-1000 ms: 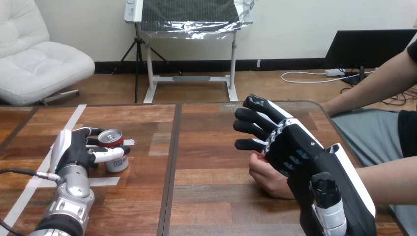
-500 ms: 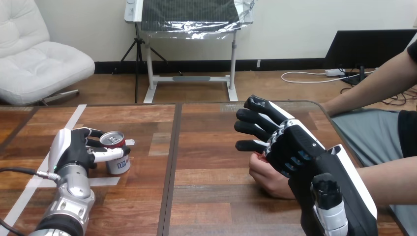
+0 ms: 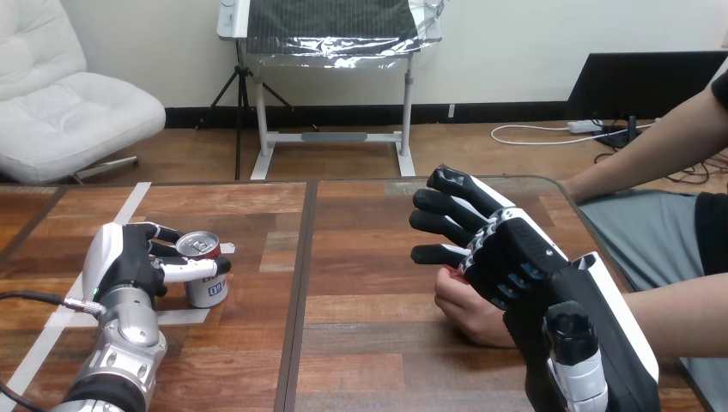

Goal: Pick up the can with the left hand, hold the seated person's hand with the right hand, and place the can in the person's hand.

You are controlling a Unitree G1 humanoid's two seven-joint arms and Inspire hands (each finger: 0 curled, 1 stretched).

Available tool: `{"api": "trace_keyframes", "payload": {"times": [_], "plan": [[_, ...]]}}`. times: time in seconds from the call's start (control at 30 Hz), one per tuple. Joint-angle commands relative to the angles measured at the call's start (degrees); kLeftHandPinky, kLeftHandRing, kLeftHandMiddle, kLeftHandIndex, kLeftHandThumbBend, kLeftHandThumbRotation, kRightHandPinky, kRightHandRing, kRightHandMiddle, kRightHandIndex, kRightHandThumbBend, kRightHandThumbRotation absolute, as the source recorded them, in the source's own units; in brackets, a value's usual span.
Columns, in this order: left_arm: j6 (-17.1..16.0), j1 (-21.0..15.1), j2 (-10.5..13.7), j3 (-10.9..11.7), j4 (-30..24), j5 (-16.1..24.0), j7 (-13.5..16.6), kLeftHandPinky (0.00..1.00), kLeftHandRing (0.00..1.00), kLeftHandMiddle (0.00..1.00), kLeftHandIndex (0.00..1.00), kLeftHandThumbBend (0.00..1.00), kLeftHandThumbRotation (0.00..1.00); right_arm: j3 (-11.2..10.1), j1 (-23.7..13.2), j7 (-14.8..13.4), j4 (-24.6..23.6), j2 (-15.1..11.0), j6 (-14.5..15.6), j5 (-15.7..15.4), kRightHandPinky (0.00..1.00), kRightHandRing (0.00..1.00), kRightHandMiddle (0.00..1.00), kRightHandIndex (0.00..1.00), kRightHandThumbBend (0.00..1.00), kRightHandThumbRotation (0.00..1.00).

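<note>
Head view: I see a wooden table [image 3: 360,249] with a strip of white tape [image 3: 127,206] running diagonally down the left of the frame. Nothing lies between the two hands. At lower left, my left hand [image 3: 129,262] has fingers and thumb curled round the can [image 3: 204,273], which stands upright, red at the rim, silver on top, white lower down. At centre right, my right hand [image 3: 506,253] hangs over the person's hand [image 3: 464,305], a fist on the table; its fingers are straight, gripping nothing.

Bright, even indoor light, soft faint shadows on the wooden table [image 3: 360,335], mild sheen
</note>
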Motion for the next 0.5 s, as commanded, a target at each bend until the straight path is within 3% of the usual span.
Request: {"api": "trace_keyframes", "payload": {"times": [0.0,0.47], "plan": [[-1.6,-4.3,0.2,-1.1,-0.5,1.3,1.2,0.37,0.43,0.48,0.49,0.67,0.0,-0.6,-1.9,-0.3,-2.8,0.7,-1.6,0.5,0.76,0.85,0.86,0.88,0.95,0.92],[-2.9,-3.9,0.5,-2.1,-0.8,2.3,1.7,0.34,0.4,0.44,0.48,0.7,0.0,-0.8,-2.1,-0.6,-2.6,0.8,-1.3,0.1,0.74,0.84,0.86,0.87,0.94,0.93]]}}
